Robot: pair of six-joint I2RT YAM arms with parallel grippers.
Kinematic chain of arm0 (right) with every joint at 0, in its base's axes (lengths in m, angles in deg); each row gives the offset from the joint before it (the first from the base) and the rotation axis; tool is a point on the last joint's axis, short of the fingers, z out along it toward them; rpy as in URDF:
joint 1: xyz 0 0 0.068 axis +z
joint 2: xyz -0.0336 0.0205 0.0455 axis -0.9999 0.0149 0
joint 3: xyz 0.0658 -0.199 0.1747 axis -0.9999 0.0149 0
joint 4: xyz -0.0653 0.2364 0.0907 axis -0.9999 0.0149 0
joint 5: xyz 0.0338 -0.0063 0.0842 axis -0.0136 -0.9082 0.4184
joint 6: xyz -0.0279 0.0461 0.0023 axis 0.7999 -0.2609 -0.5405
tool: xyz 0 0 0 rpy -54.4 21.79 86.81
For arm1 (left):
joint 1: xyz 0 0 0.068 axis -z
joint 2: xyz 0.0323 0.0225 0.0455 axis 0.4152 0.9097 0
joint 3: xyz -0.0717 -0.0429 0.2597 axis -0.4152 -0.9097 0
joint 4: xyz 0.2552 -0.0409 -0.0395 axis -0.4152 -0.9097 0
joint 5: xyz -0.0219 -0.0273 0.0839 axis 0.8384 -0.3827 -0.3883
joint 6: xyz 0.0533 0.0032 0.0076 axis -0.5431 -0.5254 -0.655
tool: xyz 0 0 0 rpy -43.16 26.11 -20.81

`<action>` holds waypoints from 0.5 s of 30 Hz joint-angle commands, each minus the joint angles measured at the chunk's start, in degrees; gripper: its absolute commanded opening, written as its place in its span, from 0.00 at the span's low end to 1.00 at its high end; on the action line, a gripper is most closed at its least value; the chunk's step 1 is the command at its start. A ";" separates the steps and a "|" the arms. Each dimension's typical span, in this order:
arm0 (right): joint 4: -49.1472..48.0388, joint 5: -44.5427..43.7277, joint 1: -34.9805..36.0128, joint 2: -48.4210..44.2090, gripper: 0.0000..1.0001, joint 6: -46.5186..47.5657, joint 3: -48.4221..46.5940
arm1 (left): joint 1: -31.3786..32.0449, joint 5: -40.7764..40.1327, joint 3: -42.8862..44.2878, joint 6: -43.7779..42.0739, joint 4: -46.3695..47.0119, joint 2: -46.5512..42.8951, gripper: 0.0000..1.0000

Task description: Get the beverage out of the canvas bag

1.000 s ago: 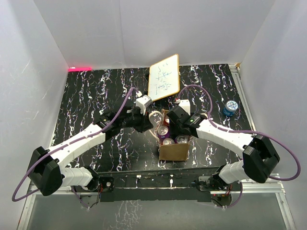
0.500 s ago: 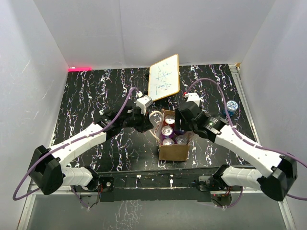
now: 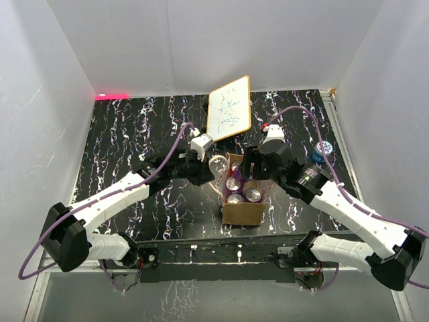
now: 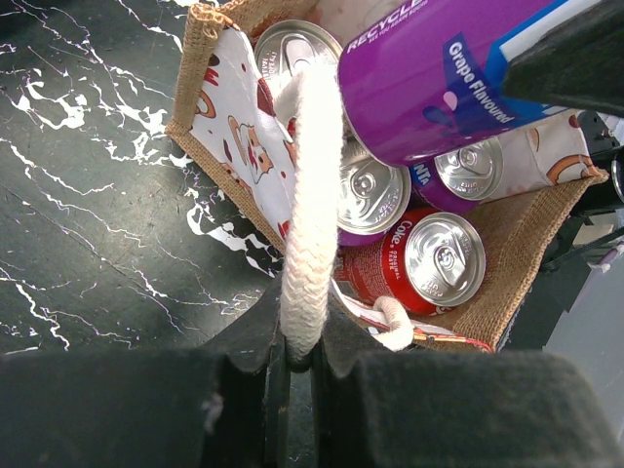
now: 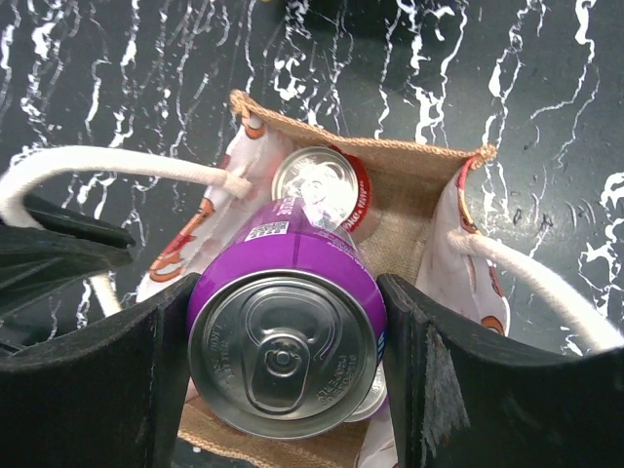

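Right end effector [image 5: 283, 372] clamped on the purple grape can [image 4: 429, 78], which hangs above the canvas bag [image 3: 242, 212] directly beneath it. My left end effector [image 4: 297, 375] pinches a rope handle [image 4: 310, 214]. I judge the extraction nearly done; carrying the can clear to the table [image 3: 134, 127] remains.

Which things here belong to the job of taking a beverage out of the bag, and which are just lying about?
Job: canvas bag; purple grape can, clamped by the right gripper; bag handle, pinched by the left gripper.
Lying about: whiteboard; blue container by the table's right edge.
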 commanded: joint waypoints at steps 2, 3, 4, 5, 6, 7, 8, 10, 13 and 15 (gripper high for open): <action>-9.97 -0.21 0.11 -1.36 0.07 0.65 -9.14 | -0.21 -1.75 1.05 -1.13 0.46 -0.15 0.00; -10.31 -0.63 0.12 -1.27 0.07 1.10 -10.11 | -0.17 -1.83 1.00 -1.14 0.46 -0.15 0.00; -10.67 -1.14 0.05 -1.19 0.07 1.61 -11.06 | -0.17 -1.91 1.04 -1.14 0.39 -0.15 0.00; -10.88 -1.69 0.10 -1.13 0.07 2.06 -11.91 | -0.21 -1.93 1.03 -1.09 0.44 -0.11 0.00; -11.28 -2.28 0.06 -1.09 0.07 2.58 -12.83 | -0.17 -1.96 1.04 -1.13 0.46 -0.01 0.00; -11.81 -2.98 0.12 -1.01 0.07 3.08 -13.59 | -0.21 -1.94 1.06 -1.14 0.51 0.04 0.00; -12.17 -3.88 0.12 -1.00 0.07 3.67 -14.31 | -0.17 -1.93 1.05 -1.09 0.42 0.07 0.00; -12.37 -6.47 0.12 -0.95 0.07 5.52 -15.79 | -0.17 -1.93 1.10 -1.22 0.38 0.20 0.00; -12.21 -13.71 0.07 -0.84 0.07 8.43 -17.82 | -0.18 -2.06 1.14 -1.31 0.30 0.20 0.00; -11.78 -19.91 0.05 -0.40 0.07 11.11 -18.74 | -0.17 -2.17 1.13 -1.37 0.29 0.21 0.00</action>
